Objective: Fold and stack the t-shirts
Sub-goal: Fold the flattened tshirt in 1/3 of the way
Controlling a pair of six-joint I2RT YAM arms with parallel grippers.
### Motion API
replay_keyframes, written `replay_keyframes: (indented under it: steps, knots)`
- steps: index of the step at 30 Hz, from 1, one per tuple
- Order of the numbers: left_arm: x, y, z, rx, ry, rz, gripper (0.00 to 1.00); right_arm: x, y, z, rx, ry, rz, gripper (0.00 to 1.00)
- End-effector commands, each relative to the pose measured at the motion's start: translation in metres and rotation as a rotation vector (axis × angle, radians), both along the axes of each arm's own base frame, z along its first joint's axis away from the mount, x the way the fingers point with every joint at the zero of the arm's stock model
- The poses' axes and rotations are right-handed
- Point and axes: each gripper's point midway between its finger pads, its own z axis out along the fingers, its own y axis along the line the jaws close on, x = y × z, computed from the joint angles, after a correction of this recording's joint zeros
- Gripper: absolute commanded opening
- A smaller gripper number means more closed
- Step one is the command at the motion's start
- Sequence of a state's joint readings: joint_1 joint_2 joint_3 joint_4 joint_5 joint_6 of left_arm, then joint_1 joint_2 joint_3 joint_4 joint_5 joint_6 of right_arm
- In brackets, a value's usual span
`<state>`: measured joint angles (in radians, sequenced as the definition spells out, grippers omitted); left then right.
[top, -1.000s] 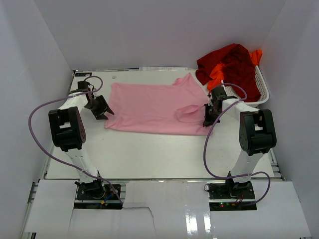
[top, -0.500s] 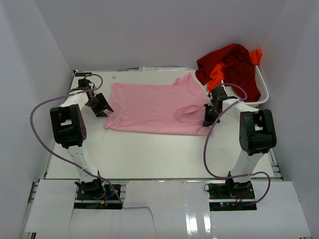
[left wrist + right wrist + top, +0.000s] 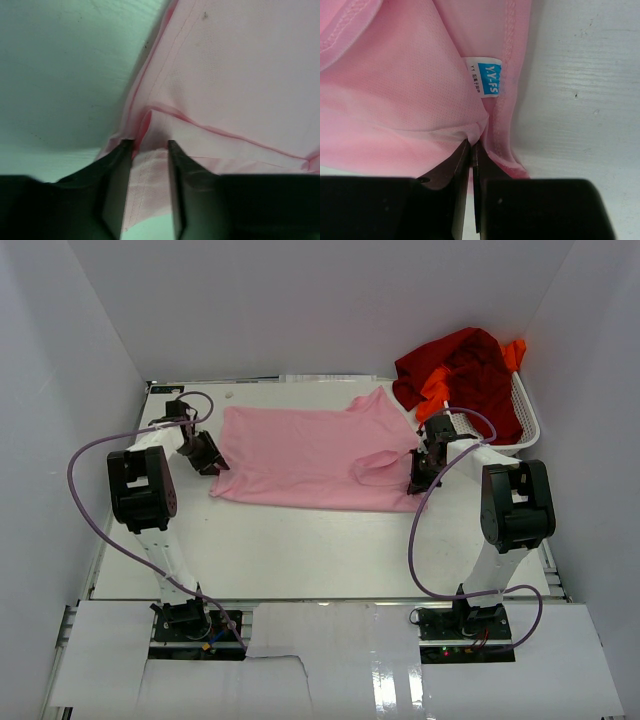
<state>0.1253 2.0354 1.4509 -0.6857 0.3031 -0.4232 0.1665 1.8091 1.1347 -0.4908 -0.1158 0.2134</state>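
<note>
The light pink t-shirt (image 3: 300, 455) lies on the white table with its near side folded in. My left gripper (image 3: 210, 458) is at its left edge. In the left wrist view the gripper (image 3: 150, 147) is open, with a folded corner of the pink shirt (image 3: 235, 75) between the fingers. My right gripper (image 3: 418, 480) is at the shirt's right side. In the right wrist view it (image 3: 471, 145) is shut on a pinch of pink cloth (image 3: 395, 90) just below the blue neck label (image 3: 489, 82). The dark red shirt (image 3: 465, 365) and the bright orange shirt (image 3: 432, 390) are heaped in the basket.
A white plastic mesh basket (image 3: 528, 418) stands at the back right, close to my right arm. White walls enclose the table on three sides. Purple cables loop from both arms. Bare table (image 3: 300, 550) lies in front of the pink shirt.
My left gripper has moved a little farther back and in onto the shirt's left edge. The right gripper and the shirt have stayed put.
</note>
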Motion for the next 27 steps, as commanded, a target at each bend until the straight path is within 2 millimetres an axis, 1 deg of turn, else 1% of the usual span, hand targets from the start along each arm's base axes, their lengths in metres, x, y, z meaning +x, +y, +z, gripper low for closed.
replay_keyframes:
  steps: [1, 2, 3, 7, 14, 16, 17, 18, 21, 27]
  knots:
    - [-0.001, 0.001, 0.008, 0.03, -0.031, -0.01, 0.4, -0.002, -0.003, 0.004, -0.004, -0.01, 0.007, 0.11]
    - [-0.002, 0.001, 0.006, 0.027, -0.025, -0.012, 0.35, -0.002, -0.003, 0.003, -0.004, -0.007, 0.007, 0.11]
    - [-0.001, 0.0, 0.007, 0.025, -0.027, -0.013, 0.27, -0.002, -0.004, 0.003, -0.005, -0.008, 0.007, 0.11]
    - [0.001, 0.001, 0.009, 0.029, -0.031, -0.01, 0.26, -0.002, -0.003, 0.003, -0.005, -0.006, 0.009, 0.11]
    - [0.002, 0.008, 0.015, 0.071, -0.027, -0.01, 0.26, -0.002, -0.003, 0.002, -0.007, -0.004, 0.01, 0.11]
    - [0.001, 0.015, 0.016, 0.102, -0.017, 0.006, 0.14, -0.003, -0.003, 0.001, -0.006, 0.0, 0.01, 0.11]
    - [-0.002, 0.017, 0.016, 0.118, 0.003, 0.013, 0.05, -0.004, -0.003, 0.001, -0.007, 0.001, 0.01, 0.11]
    - [0.0, 0.022, 0.017, 0.142, 0.002, 0.024, 0.0, -0.004, -0.003, 0.001, -0.007, 0.001, 0.01, 0.11]
    - [0.002, 0.025, 0.021, 0.161, -0.002, 0.029, 0.0, -0.004, -0.004, 0.001, -0.009, 0.002, 0.011, 0.11]
    - [0.007, 0.024, 0.026, 0.146, 0.002, 0.03, 0.0, -0.006, -0.004, -0.001, -0.012, 0.007, 0.013, 0.11]
